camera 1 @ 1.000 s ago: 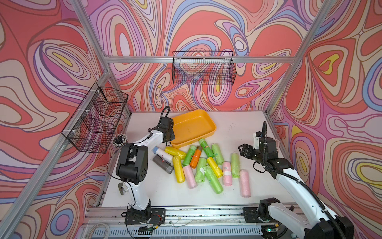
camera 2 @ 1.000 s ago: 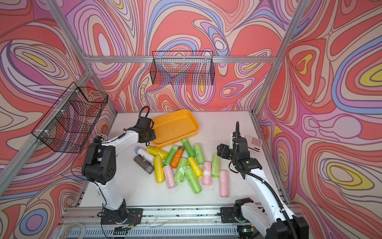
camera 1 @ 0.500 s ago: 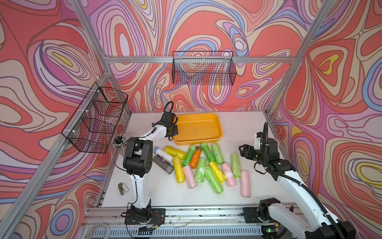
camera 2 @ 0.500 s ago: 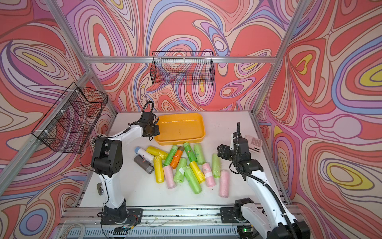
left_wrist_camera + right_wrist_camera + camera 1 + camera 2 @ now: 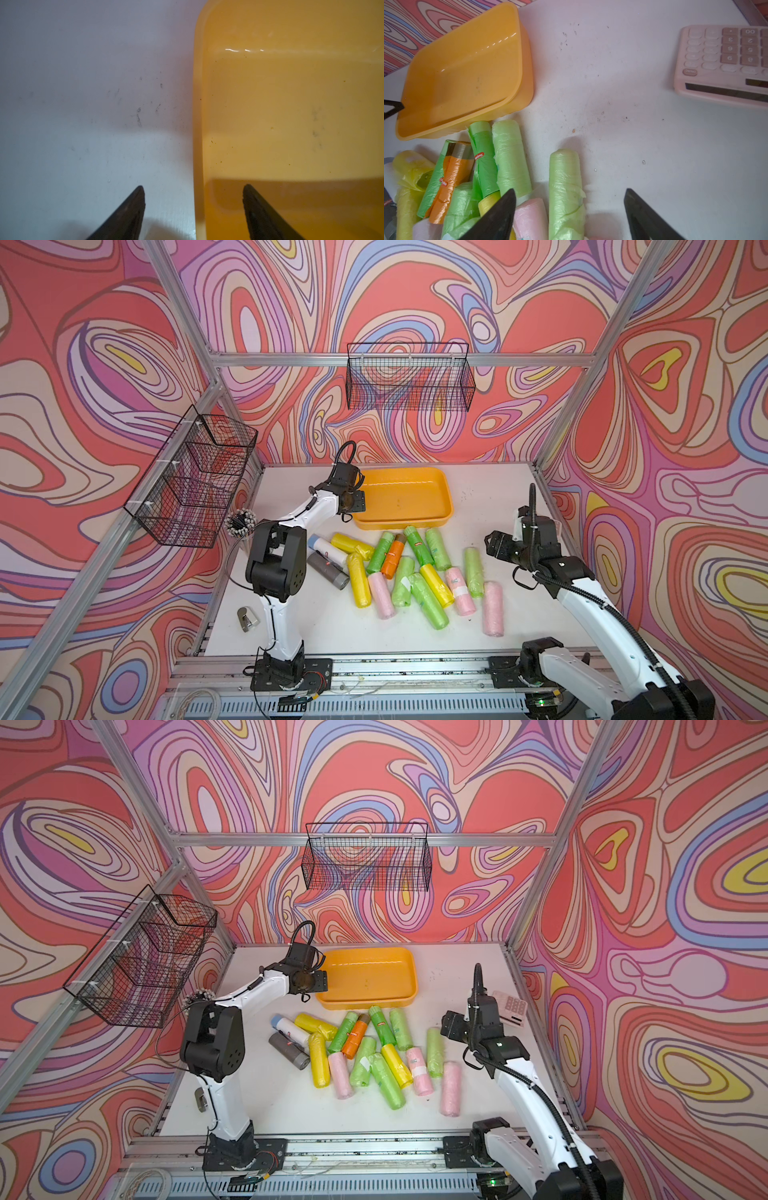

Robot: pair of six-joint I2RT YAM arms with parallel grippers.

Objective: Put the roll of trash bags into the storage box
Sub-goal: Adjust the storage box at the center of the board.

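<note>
Right wrist view: right gripper [image 5: 569,190] hangs low over the table [image 5: 633,135], jaws wide, nothing between them, a pale green roll [image 5: 565,187] lying just under its tips. Pink calculator [image 5: 720,62] off to the side. In both top views the rolls of trash bags [image 5: 399,572] lie heaped mid-table, none in the storage box [image 5: 403,524] just behind them. Green roll ends reach its near wall. Left wrist view: left gripper [image 5: 193,186] spread wide, empty, straddling the box's short rim, with one finger [image 5: 128,212] over bare table. Contact with the rim unclear.
</note>
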